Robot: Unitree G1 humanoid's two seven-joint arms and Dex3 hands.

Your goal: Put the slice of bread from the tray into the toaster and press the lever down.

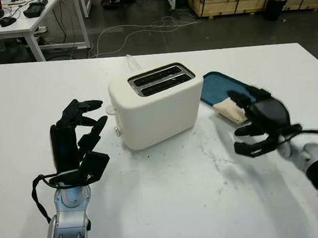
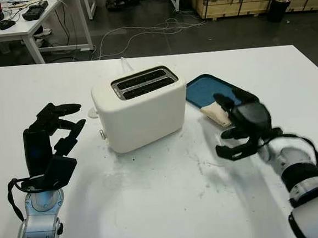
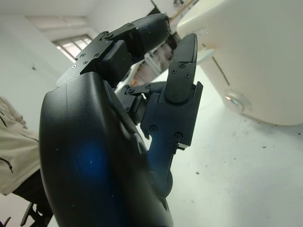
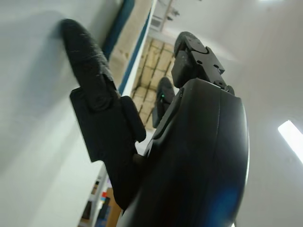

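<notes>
Bread (image 1: 229, 111) lies on the tray (image 1: 218, 87) right of centre, just up-left of my right hand (image 1: 260, 123), open, fingers curved, empty. Left hand (image 1: 78, 142) idles open just left of the toaster (image 1: 156, 103).

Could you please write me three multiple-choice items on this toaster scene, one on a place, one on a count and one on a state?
1. Where does the slice of bread lie?
A. in a toaster slot
B. on the blue tray
C. in the left robot hand

2. How many slots does the toaster have on top?
A. one
B. two
C. four

3. What does the right robot hand hold?
A. nothing
B. the bread
C. the tray

Key: 1 B, the slice of bread lies on the blue tray. 2 B, the toaster shows two empty slots. 3 A, the right robot hand hovers by the bread, open.
</notes>
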